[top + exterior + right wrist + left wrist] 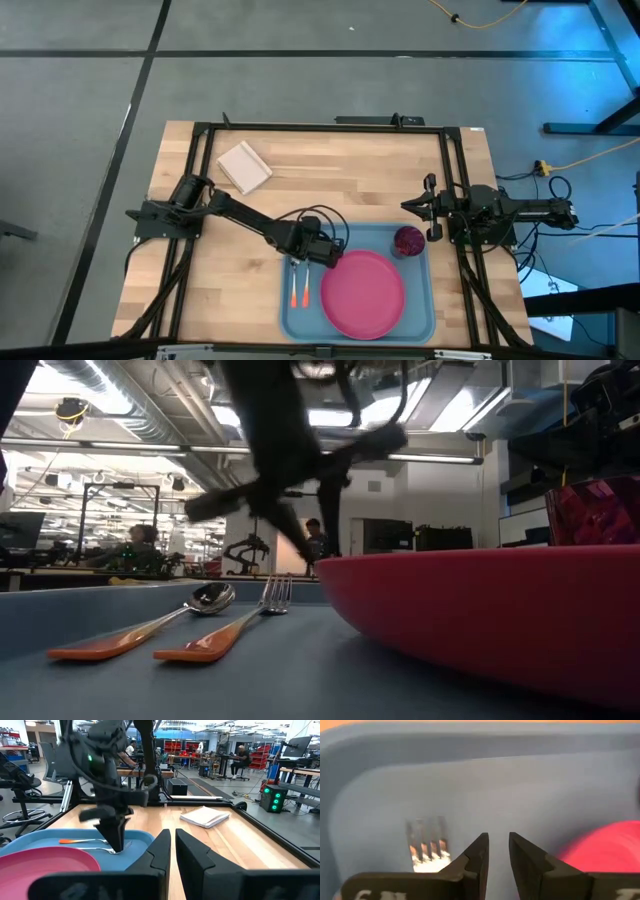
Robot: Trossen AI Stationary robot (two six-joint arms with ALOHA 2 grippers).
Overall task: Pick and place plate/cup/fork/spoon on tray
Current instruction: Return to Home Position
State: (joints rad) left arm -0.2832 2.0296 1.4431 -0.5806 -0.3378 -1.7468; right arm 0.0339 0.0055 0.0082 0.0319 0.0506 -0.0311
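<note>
While the right gripper [408,206] waits near the table's right edge with its fingers drawn nearly together and nothing between them, the left gripper [334,258] hangs low over the tray [432,318], just beside the tines of the fork [304,284]. Its jaws stand a narrow gap apart and hold nothing, as the left wrist view shows; whether its fingertips touch the tray floor is hard to tell.

All four table things lie on the light-blue tray, which sits at the table's front edge, right of the middle. The spoon [294,286] and fork rest side by side along the tray's left rim, orange handles toward the front edge, the spoon nearer the rim. The plate [363,293] fills the tray's middle, and the cup [408,240] stands upright in its back right corner. A white square pad [244,166] lies toward the table's back left corner, well apart from the tray.
</note>
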